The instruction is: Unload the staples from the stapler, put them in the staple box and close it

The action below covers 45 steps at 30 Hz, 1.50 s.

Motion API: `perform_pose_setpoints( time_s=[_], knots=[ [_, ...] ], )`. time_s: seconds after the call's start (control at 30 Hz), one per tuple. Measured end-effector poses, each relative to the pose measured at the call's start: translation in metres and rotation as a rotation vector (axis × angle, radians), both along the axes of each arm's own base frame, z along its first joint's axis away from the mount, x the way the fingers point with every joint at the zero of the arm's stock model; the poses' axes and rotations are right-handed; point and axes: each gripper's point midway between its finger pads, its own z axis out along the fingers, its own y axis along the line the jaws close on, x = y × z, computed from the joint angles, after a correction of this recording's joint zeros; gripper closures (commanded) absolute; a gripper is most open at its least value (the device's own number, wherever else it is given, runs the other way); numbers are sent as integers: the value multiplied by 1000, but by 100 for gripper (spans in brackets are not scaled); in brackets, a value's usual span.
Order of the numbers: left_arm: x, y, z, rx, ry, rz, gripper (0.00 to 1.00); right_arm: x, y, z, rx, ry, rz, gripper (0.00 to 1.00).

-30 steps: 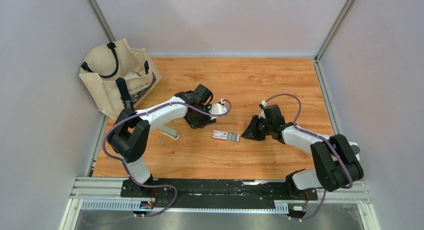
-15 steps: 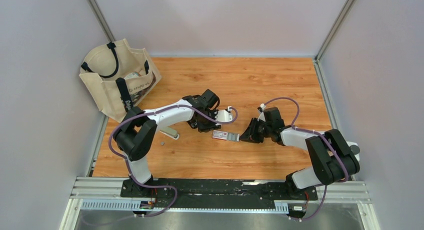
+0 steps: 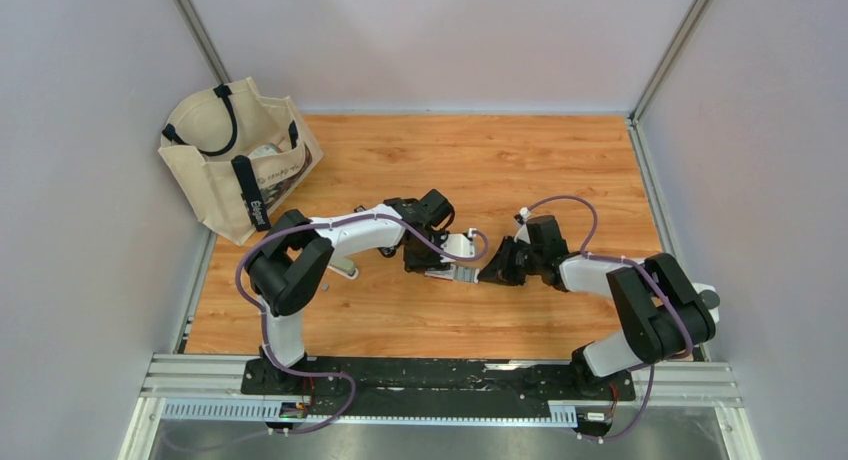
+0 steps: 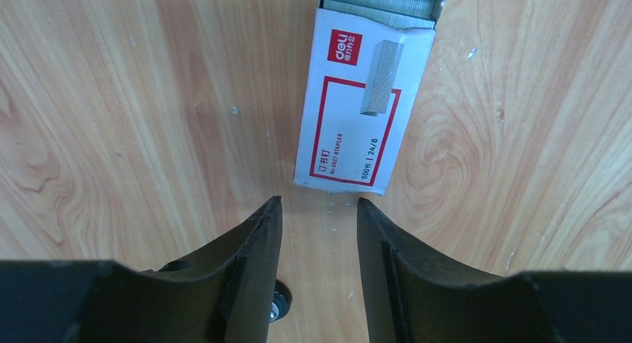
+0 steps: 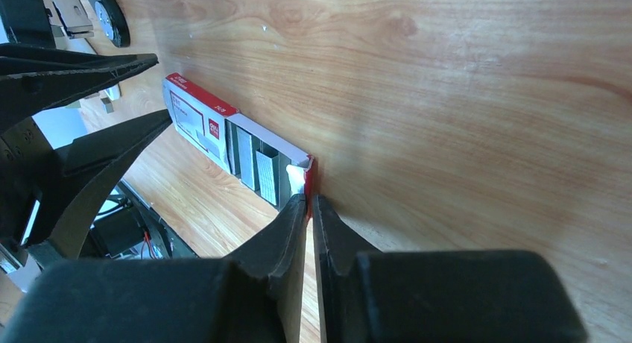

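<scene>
The black stapler shows in part, beside my left gripper. A small white staple box with a red label (image 4: 354,115) lies on the wooden table (image 3: 520,170); its tray is slid partly out, showing grey strips of staples (image 5: 261,171). My right gripper (image 5: 309,197) is shut on the red end flap of the tray. In the top view it (image 3: 485,274) sits at the right end of the box (image 3: 455,273). My left gripper (image 4: 317,201) is open and empty, its fingertips just short of the box's closed end, low over the table; it shows in the top view (image 3: 430,262) too.
A beige tote bag (image 3: 235,155) stands at the back left. A pale grey-beige oblong object (image 3: 342,269) lies partly under my left arm. Grey walls close in the table on three sides.
My left gripper has swung right and down to the left end of the staple box. My right gripper has stayed at the box's right end.
</scene>
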Motion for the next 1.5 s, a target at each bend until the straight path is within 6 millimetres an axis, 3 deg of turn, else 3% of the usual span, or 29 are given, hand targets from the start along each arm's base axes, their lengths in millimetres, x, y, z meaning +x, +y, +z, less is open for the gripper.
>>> perform_pose_setpoints(
  time_s=[0.47,1.17,1.5],
  knots=[
    [-4,-10,1,-5,-4,-6,51,4,2,2,3,-8,2,89],
    [-7,-15,3,-11,2,35,53,7,23,3,-10,-7,60,90],
    [-6,-14,3,-4,-6,44,53,6,39,3,-9,-9,104,84]
  ],
)
